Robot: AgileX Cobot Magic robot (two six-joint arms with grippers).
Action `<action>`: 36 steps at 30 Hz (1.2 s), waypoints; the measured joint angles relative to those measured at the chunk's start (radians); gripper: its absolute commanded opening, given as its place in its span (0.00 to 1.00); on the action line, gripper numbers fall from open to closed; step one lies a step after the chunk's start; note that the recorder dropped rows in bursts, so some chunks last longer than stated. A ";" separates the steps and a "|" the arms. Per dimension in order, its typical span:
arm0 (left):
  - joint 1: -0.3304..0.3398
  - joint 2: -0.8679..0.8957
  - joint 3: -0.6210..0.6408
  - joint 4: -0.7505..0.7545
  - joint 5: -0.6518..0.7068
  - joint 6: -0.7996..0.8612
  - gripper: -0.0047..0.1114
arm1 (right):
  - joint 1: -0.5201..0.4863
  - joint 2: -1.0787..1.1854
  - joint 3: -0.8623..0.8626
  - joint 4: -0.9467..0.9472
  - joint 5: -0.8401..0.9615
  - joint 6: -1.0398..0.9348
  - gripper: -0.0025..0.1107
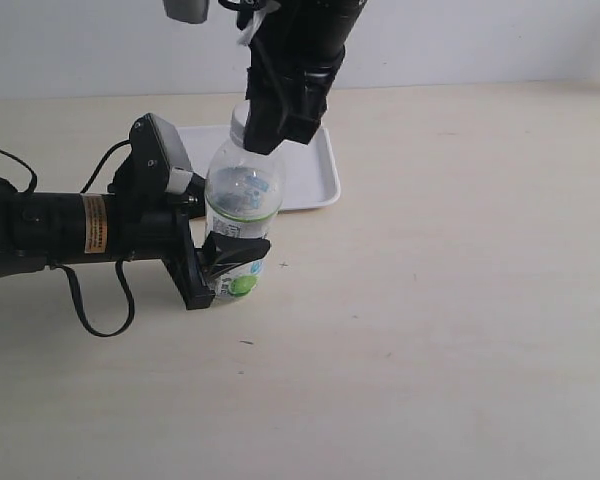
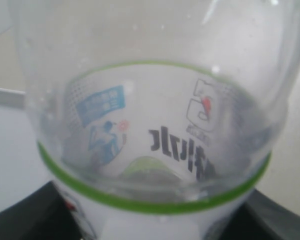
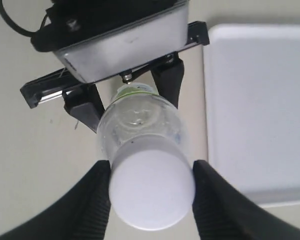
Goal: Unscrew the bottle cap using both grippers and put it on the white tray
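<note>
The clear bottle point(image 1: 243, 195) with its green-and-white label stands upright on the table. My left gripper point(image 1: 225, 268) reaches in from the left and is shut on the bottle's lower body. In the left wrist view the bottle point(image 2: 160, 125) fills the picture, with black fingers point(image 2: 27, 217) at both sides. My right gripper point(image 1: 266, 128) comes down from above. Its ribbed fingers point(image 3: 92, 200) press both sides of the white bottle cap point(image 3: 152, 187), which sits on the neck. The white tray point(image 1: 315, 175) lies just behind the bottle, with nothing on it.
The left arm's black body with an orange label point(image 1: 95, 222) lies low across the table's left side, and a black cable point(image 1: 100, 325) loops beneath it. The tray's near rim point(image 3: 260, 197) runs close beside the cap. Bare beige tabletop point(image 1: 450, 300) spreads to the right and front.
</note>
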 measured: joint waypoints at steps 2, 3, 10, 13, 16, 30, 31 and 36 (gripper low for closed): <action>0.000 0.000 0.000 0.000 0.000 0.000 0.04 | 0.000 0.000 0.000 0.000 0.000 -0.069 0.02; 0.000 0.000 0.000 0.000 0.000 0.000 0.04 | 0.000 0.000 0.000 0.000 0.000 -0.096 0.02; 0.000 0.000 0.000 0.000 0.000 0.000 0.04 | 0.000 -0.002 0.000 -0.013 0.002 -0.362 0.02; 0.000 0.000 0.000 0.000 0.000 0.000 0.04 | 0.000 -0.004 0.000 -0.016 0.002 -0.522 0.02; 0.000 0.000 0.000 0.000 0.000 0.000 0.04 | 0.000 -0.004 0.000 -0.018 0.000 -0.677 0.02; 0.000 0.000 0.000 -0.017 0.000 -0.021 0.04 | 0.000 -0.005 0.000 -0.055 -0.046 -1.071 0.02; 0.000 0.000 0.000 -0.021 0.000 -0.021 0.04 | 0.000 -0.005 0.000 -0.057 -0.051 -1.071 0.02; 0.000 0.000 0.000 -0.028 0.000 -0.021 0.04 | 0.000 -0.005 0.000 -0.062 -0.053 -1.071 0.02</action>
